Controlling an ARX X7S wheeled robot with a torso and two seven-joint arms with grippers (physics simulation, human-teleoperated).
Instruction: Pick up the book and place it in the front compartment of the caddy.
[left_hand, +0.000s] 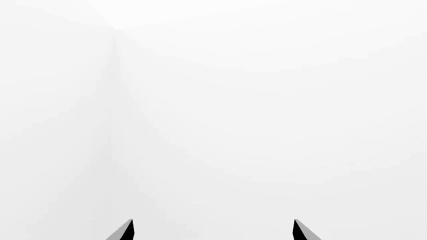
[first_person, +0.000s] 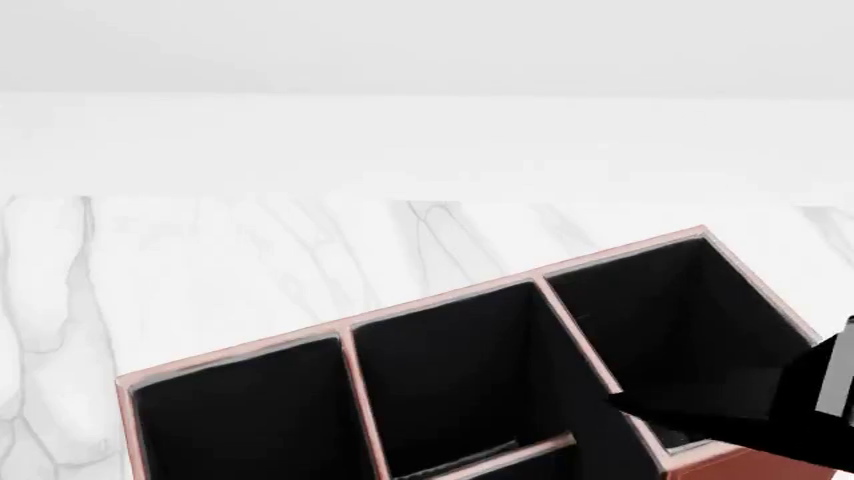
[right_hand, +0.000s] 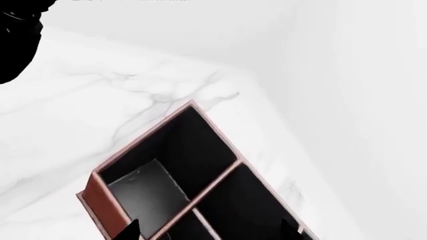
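The caddy (first_person: 350, 330), reddish-brown with black lining and thin partitions, stands on the marble table at the bottom of the head view. In the right wrist view the caddy (right_hand: 100, 202) lies right below my right gripper (right_hand: 208, 231), which is open, its fingertips wide apart with nothing between them. Only the bare floor with a grey sheen (right_hand: 150, 192) shows inside the end cell beside the reddish outer wall. My right arm (first_person: 817, 385) reaches in over the caddy's right-hand end. My left gripper (left_hand: 213, 230) is open against blank white wall.
The white marble table (first_person: 240, 260) runs back to a plain white wall. A black part of the robot (right_hand: 17, 40) shows in a corner of the right wrist view. The table's edge (right_hand: 267, 115) lies close beyond the caddy.
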